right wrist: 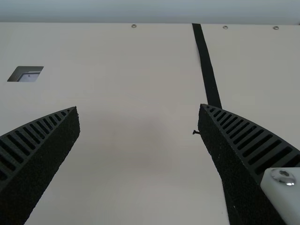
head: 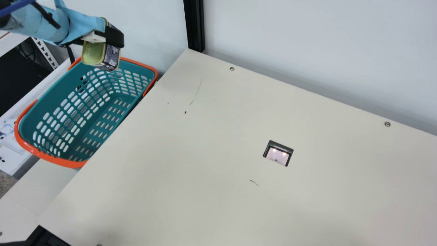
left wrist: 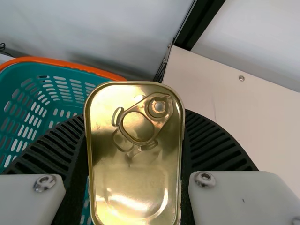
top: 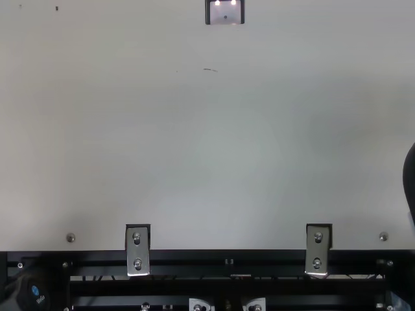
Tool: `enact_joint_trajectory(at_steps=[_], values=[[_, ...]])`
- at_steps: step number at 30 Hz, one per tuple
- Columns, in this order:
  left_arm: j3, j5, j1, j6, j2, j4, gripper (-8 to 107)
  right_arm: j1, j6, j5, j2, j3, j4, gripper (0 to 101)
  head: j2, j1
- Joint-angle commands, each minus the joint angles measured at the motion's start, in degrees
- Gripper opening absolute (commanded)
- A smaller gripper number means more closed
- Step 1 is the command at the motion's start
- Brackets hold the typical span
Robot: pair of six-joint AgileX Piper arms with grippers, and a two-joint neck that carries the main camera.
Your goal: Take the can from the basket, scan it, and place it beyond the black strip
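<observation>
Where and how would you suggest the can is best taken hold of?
The can is probably best gripped across its long sides, from the side with the ring, as the left gripper holds it: these run straight and parallel, and it is narrower that way than lengthwise.
</observation>
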Motion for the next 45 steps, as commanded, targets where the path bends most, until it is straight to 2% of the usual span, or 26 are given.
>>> enact_joint_trajectory(at_steps=[1, 8, 16, 28, 45], values=[[0.1, 1.1, -0.2, -0.8, -0.4, -0.3, 10, 0.0, 0.0, 0.0, 0.0, 0.0, 0.0, 101, 1.1, -2.3], [-1.2, 9.6, -1.7, -8.2, -2.8, -3.7, 10, 0.0, 0.0, 0.0, 0.0, 0.0, 0.0, 101, 1.1, -2.3], [-5.4, 24.3, -2.3, -17.3, -4.2, -8.7, 10, 0.0, 0.0, 0.0, 0.0, 0.0, 0.0, 101, 1.1, -2.3], [3.0, 24.4, -11.8, -24.9, -5.6, -16.5, 10, 0.0, 0.0, 0.0, 0.0, 0.0, 0.0, 101, 1.1, -2.3], [10.3, 24.4, -16.9, -28.1, -6.8, -18.0, 10, 0.0, 0.0, 0.0, 0.0, 0.0, 0.0, 101, 1.1, -2.3]])
